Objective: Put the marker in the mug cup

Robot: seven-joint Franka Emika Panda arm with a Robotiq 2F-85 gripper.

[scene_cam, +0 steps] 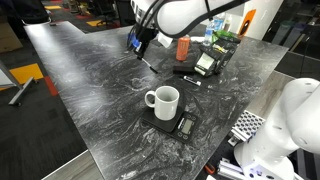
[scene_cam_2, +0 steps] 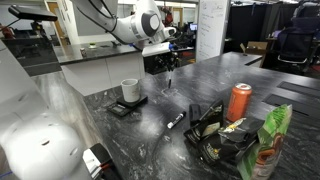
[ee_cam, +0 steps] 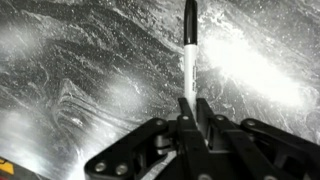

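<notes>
My gripper [ee_cam: 188,108] is shut on the marker [ee_cam: 189,45], which has a black cap and a pale barrel and sticks out past the fingertips. In both exterior views the gripper [scene_cam: 138,44] [scene_cam_2: 167,68] holds the marker [scene_cam: 147,61] [scene_cam_2: 168,86] tip-down above the dark marbled table, apart from the mug. The white mug cup [scene_cam: 163,101] [scene_cam_2: 130,90] stands upright on a small dark pad [scene_cam: 178,126], handle to one side, nearer the table's front edge.
Another pale pen-like stick [scene_cam_2: 176,120] [scene_cam: 188,80] lies on the table. An orange-red can [scene_cam_2: 239,102] [scene_cam: 182,47] and snack bags [scene_cam_2: 224,138] [scene_cam: 214,56] stand beyond it. A green bag [scene_cam_2: 273,140] is at the edge.
</notes>
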